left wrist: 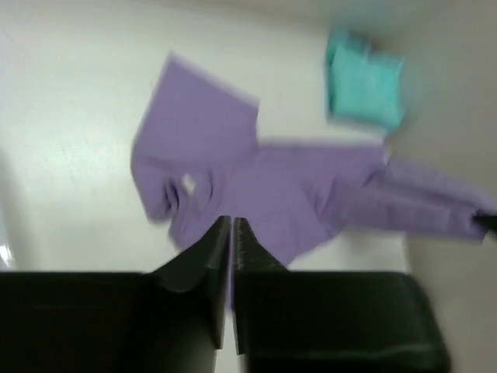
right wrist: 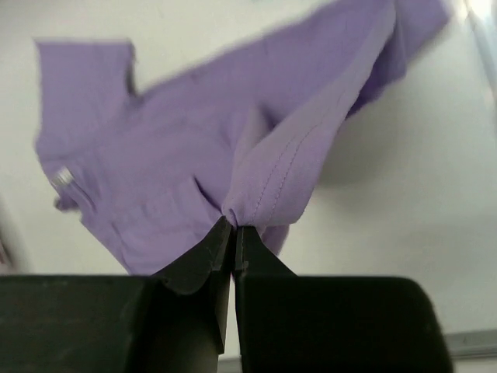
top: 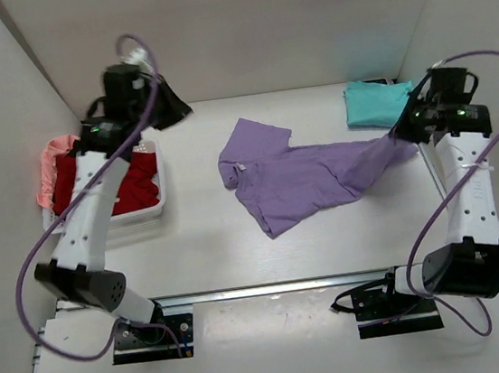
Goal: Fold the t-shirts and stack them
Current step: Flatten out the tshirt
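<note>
The large lavender t-shirt [top: 294,176] lies spread and crumpled on the middle of the table. My right gripper [top: 400,134] is shut on its right edge and holds that part lifted; the wrist view shows the jaws [right wrist: 233,227] pinching a bunched hem of the shirt [right wrist: 171,155]. A folded teal t-shirt [top: 376,103] lies at the back right. A red t-shirt [top: 135,178] and a salmon-pink one [top: 51,165] sit in the basket at left. My left gripper [top: 172,109] is shut and empty, raised above the back of the table, left of the lavender shirt [left wrist: 272,186].
The white lattice basket [top: 165,201] stands at the left side of the table under my left arm. Walls close in the left, back and right sides. The teal shirt [left wrist: 361,85] lies close to the right wall.
</note>
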